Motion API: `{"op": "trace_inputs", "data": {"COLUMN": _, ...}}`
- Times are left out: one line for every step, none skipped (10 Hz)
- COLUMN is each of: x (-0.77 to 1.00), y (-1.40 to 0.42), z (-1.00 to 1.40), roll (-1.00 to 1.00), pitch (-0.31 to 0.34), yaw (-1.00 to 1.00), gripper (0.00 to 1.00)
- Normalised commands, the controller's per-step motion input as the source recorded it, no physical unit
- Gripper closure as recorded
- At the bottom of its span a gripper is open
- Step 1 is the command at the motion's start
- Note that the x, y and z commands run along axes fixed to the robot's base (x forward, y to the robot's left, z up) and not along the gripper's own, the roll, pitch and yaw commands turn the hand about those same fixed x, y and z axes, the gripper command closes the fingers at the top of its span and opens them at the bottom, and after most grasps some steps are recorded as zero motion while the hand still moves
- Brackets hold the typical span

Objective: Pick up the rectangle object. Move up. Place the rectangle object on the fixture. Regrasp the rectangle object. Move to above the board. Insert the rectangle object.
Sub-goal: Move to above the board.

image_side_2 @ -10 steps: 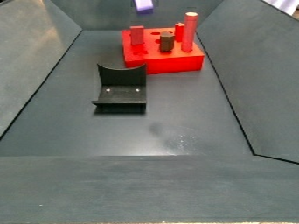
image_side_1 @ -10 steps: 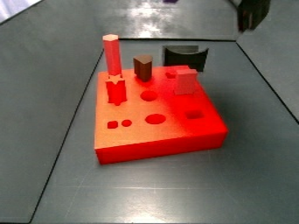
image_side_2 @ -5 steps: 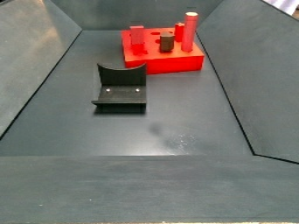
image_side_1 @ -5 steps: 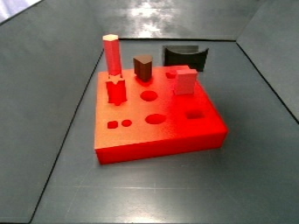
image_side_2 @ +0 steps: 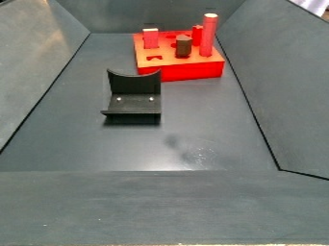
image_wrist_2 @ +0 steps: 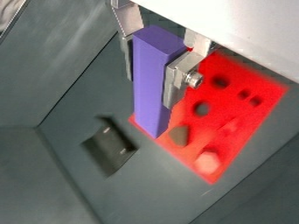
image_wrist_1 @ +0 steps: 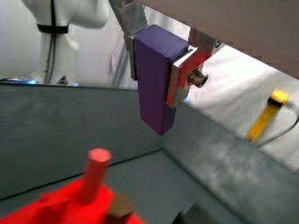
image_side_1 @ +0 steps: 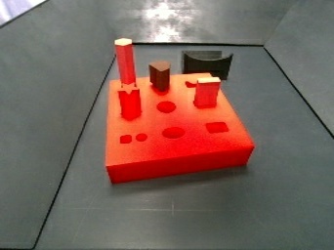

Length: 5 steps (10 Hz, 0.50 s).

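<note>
My gripper [image_wrist_1: 159,70] [image_wrist_2: 155,77] shows only in both wrist views and is out of both side views. Its silver fingers are shut on the rectangle object [image_wrist_1: 156,77] [image_wrist_2: 149,86], a blue-purple block that hangs lengthwise below the jaws. It is held high above the red board [image_wrist_2: 233,109] [image_side_1: 177,132] [image_side_2: 180,56]. The black fixture [image_wrist_2: 110,149] [image_side_1: 206,63] [image_side_2: 133,97] with its notched top stands on the floor beside the board, with nothing on it.
On the board stand a tall red hexagonal peg [image_side_1: 125,61], a short dark brown block [image_side_1: 159,75] and a red square peg [image_side_1: 206,92]. Sloped dark walls [image_side_2: 38,67] ring the floor. A yellow object [image_wrist_1: 268,115] lies outside.
One second ago the dark gripper and the purple block showed at the side views' upper edges. Now both are out of those views. The shadow on the board has shifted and is fainter.
</note>
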Motion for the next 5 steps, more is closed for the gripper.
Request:
{"op": "trace_inputs", "data": {"x": -0.16, "y": -0.13, "z": 0.08, "roll": -1.0, "pitch": -0.174, "yaw": -0.16, "gripper": 1.0}}
{"op": "trace_inputs", "data": {"x": -0.13, "y": -0.07, "z": 0.06, "roll": -1.0, "pitch": -0.175, "yaw": -0.16, "gripper": 1.0}}
{"op": "trace_inputs", "data": {"x": -0.11, "y": -0.02, "z": 0.03, "roll": -1.0, "pitch": -0.179, "yaw": -0.17, "gripper": 1.0}}
{"op": "trace_inputs", "data": {"x": -0.09, "y": 0.02, "z": 0.02, "roll": -1.0, "pitch": -0.178, "yaw": -0.17, "gripper": 1.0}}
{"op": "trace_inputs", "data": {"x": -0.08, "y": 0.03, "z": 0.01, "roll": -1.0, "pitch": -0.177, "yaw": -0.17, "gripper": 1.0}}
